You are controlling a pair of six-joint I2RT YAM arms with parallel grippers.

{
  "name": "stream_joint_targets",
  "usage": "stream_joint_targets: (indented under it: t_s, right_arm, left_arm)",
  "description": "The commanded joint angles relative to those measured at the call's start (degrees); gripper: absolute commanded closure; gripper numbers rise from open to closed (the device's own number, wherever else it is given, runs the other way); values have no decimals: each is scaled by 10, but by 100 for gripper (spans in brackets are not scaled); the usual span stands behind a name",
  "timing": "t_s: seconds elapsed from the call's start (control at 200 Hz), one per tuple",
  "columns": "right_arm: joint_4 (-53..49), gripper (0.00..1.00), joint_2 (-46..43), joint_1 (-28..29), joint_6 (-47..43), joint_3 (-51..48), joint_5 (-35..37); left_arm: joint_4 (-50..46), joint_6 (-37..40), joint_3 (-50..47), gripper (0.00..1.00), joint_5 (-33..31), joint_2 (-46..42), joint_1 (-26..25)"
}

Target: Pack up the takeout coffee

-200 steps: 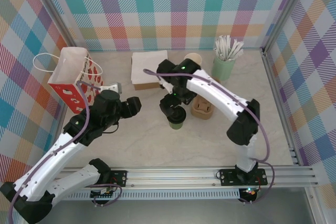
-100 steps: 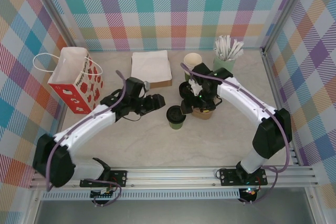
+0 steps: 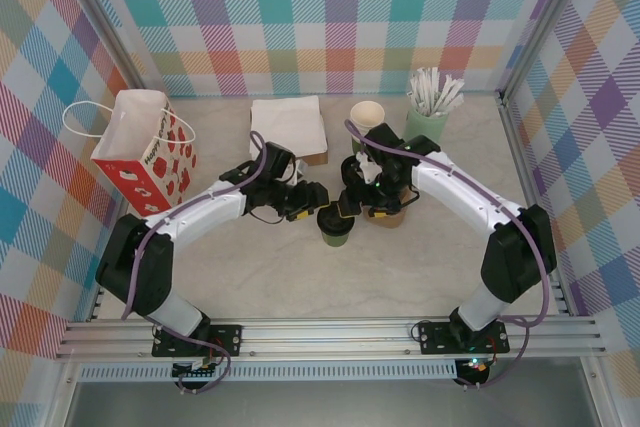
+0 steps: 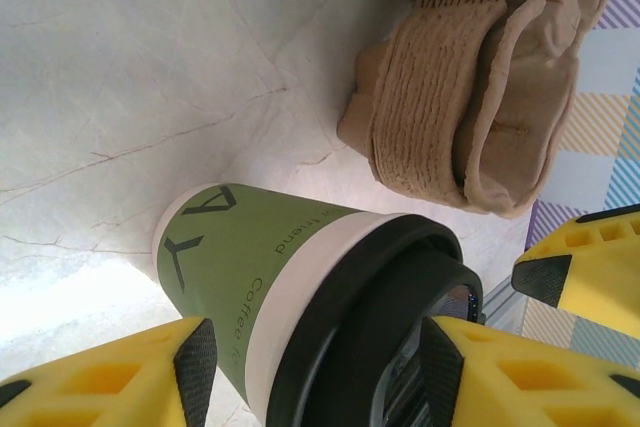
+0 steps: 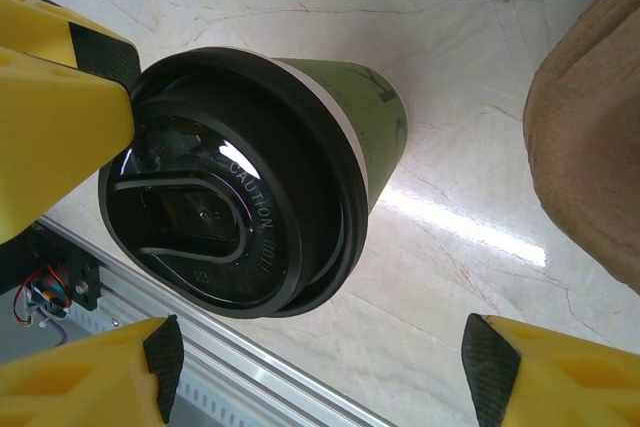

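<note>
Reaching across from the paper bag [image 3: 140,152] a second ago, left hand [image 3: 310,200] now sits at the left of the coffee cup [image 3: 335,223]; right hand [image 3: 350,204], then directly over the cup, now stands just right of it; cup unmoved.

- Coffee cup: one; green, black lid [image 5: 225,212]; upright near the middle of the bench [image 3: 250,272], long axis vertical, lid upward, base on the bench, just beside the cup carriers [image 3: 386,209].
- Left hand: partly open, both fingers [image 4: 195,367] at the left of the cup, one against the lid rim; it is not gripping the cup.
- Right hand: jaws wide apart, holding nothing, fingertips short of the cup.
- Other stock: one bag; one stack of carriers; one pile of napkins [image 3: 288,125]; one stack of lidless cups [image 3: 367,114]; one holder of white sticks [image 3: 428,125].
</note>
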Motion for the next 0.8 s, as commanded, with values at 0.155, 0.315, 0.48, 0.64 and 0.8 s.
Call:
stream_joint_targets:
  t_s: [0.155,0.315,0.48,0.64,0.8]
  right_arm:
    - [-3,29,22,0,12,-13,-6]
    - [-2,33,32,0,15,-13,-9]
    - [0,34,40,1,18,-15,-2]
    - [-5,37,52,1,17,-16,7]
    - [-10,37,61,3,15,-23,14]
  left_arm:
    - [-21,27,16,40,34,12,2]
    - [-38,34,13,45,22,14,2]
    - [-52,38,12,48,17,19,1]
    - [-63,43,11,49,15,22,0]
    - [-80,52,5,51,5,24,-1]
